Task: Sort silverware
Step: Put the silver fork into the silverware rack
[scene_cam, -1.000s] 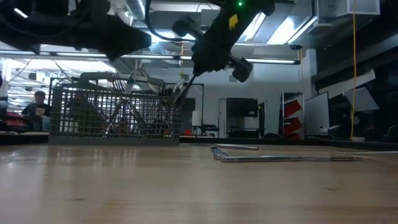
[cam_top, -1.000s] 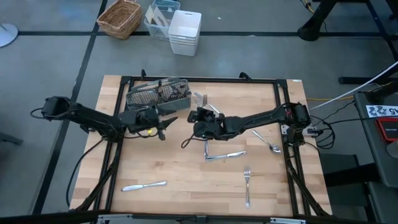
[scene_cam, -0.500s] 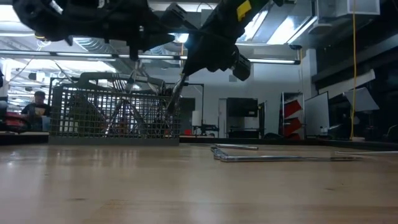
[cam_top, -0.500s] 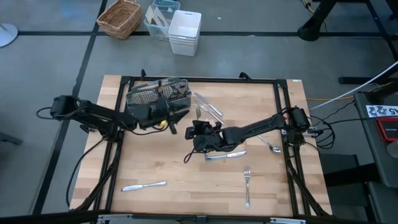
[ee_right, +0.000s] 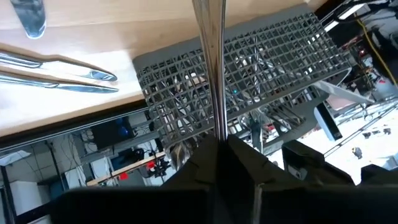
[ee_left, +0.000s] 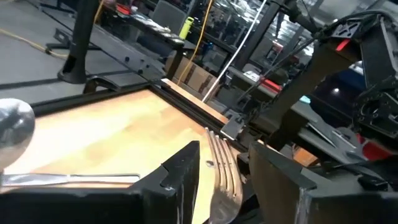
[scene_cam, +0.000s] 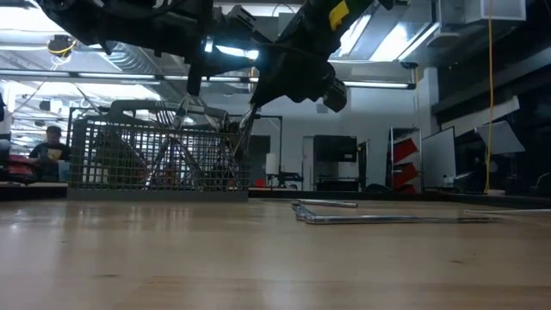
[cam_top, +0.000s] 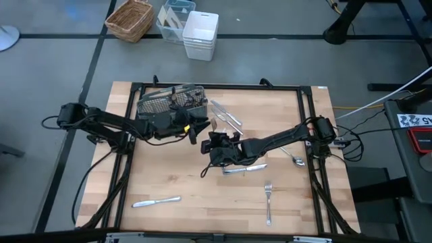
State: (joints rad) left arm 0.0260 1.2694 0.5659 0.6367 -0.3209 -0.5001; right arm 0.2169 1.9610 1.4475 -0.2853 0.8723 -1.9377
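Note:
The grey wire caddy (cam_top: 172, 101) stands at the far left of the table with silverware upright in it. My left gripper (cam_top: 194, 128) hovers level by the caddy's right end, part open and empty. My right gripper (cam_top: 213, 144) is at mid-table, shut on a slim silver piece (scene_cam: 245, 129); what kind of piece it is does not show. More silverware lies flat on the table: a knife (cam_top: 156, 201), a fork (cam_top: 268, 199), a spoon (cam_top: 294, 158), a pair (cam_top: 243, 167) and a cluster (cam_top: 227, 115). My left gripper has nothing between its two fingers; a fork's head shows past the fingertips. The fingers lie level. The fork is clear of the table. My right gripper pinches the silver piece's slim handle (ee_right: 214, 121) between its two fingers. The piece slants down below the fingers (scene_cam: 258, 96), clear of the table, in front of the caddy's right end (scene_cam: 232, 164) in the low view.
A black frame (cam_top: 216, 86) runs round the tabletop. A wicker basket (cam_top: 129, 19) and white bins (cam_top: 200, 35) stand on the floor beyond the far edge. A person (scene_cam: 52, 142) sits far behind the caddy. Bare wood lies at the near middle (cam_top: 209, 209).
My left gripper has gone toward the table's right and far edges and up, to the caddy's right end, rolling about its own line. My right gripper has drawn toward the near edge with its piece still hanging below it.

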